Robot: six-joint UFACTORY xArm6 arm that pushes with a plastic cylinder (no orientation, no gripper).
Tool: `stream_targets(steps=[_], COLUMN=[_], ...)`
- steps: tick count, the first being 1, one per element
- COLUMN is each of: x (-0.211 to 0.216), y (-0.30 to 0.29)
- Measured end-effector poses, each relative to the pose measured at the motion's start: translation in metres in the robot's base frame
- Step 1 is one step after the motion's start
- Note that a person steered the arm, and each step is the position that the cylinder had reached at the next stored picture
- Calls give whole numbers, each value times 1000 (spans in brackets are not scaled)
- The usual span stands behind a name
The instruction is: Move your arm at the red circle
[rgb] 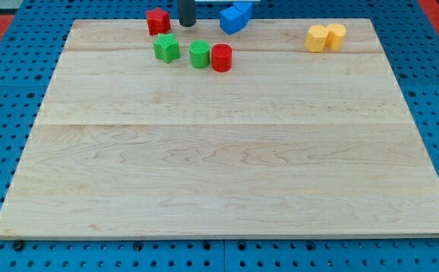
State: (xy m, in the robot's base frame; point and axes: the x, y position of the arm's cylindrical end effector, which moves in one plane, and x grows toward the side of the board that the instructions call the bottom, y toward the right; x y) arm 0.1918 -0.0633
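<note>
My tip (187, 24), having no jaws, is sitting upper-centre; heading to the red circle (221, 57) is risking nudging the green circle (199, 54).

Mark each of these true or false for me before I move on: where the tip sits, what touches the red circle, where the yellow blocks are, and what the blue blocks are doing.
1. My tip is between the red star-like block and the blue blocks. True.
2. My tip touches the red circle. False: it is apart, further toward the view's top.
3. The green circle sits right against the red circle's left side. True.
4. The yellow blocks lie at the view's bottom left. False: top right.
5. The green star-like block is left of the green circle. True.
</note>
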Motion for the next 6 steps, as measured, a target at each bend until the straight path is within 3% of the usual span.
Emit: stream_targets(steps=[1, 2, 3, 4, 5, 6], x=[6, 76, 135, 166, 163, 133], y=[-50, -111, -101, 22, 122, 106])
